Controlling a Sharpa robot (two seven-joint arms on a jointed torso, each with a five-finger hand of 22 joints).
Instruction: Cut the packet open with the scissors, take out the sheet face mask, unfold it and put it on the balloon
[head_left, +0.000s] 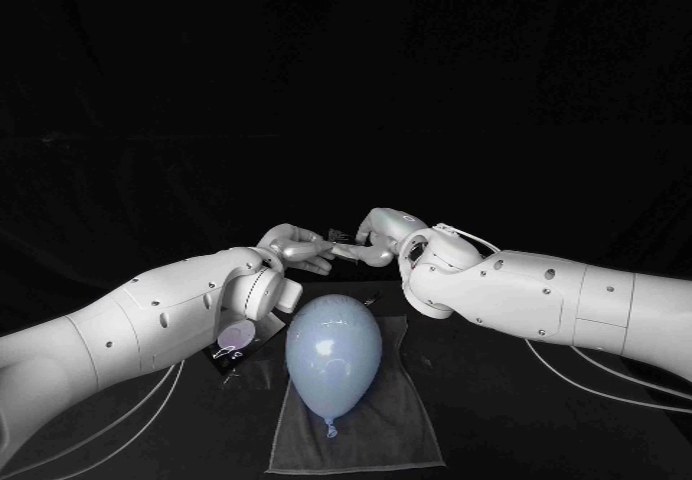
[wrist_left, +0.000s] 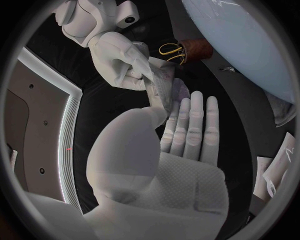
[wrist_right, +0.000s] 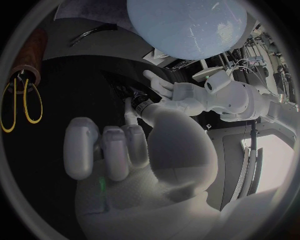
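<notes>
Because the pale blue, egg-shaped rubber balloon (head_left: 332, 350) lies loose on a grey rectangular cloth (head_left: 389, 440) nearest the robot, with its knot toward the robot, a heavy press while draping would probably roll it aside.

Just beyond the balloon's far end the two hands meet over the black table (head_left: 548, 420). The right hand (head_left: 378, 245) clutches the upper edge of a pale, crumpled thin sheet (wrist_left: 164, 87). This is most likely the face mask, though it could be the packet. The left hand (head_left: 299, 250) has its fingers straight and pressed side by side, with the thumb at the sheet's lower end; whether it actually pinches the sheet cannot be told. If the hands pull apart too hard, the thin sheet may tear, or slip from the weaker hold and drop while folded.

A small pale scrap (head_left: 231, 350), too small to identify, lies just beyond the balloon on its right. Farthest off, gold-handled scissors (wrist_left: 170, 52) sit at a brown cylindrical holder (wrist_left: 199, 47), apart from both hands. The sheet must come back over the balloon's rounded far end.
</notes>
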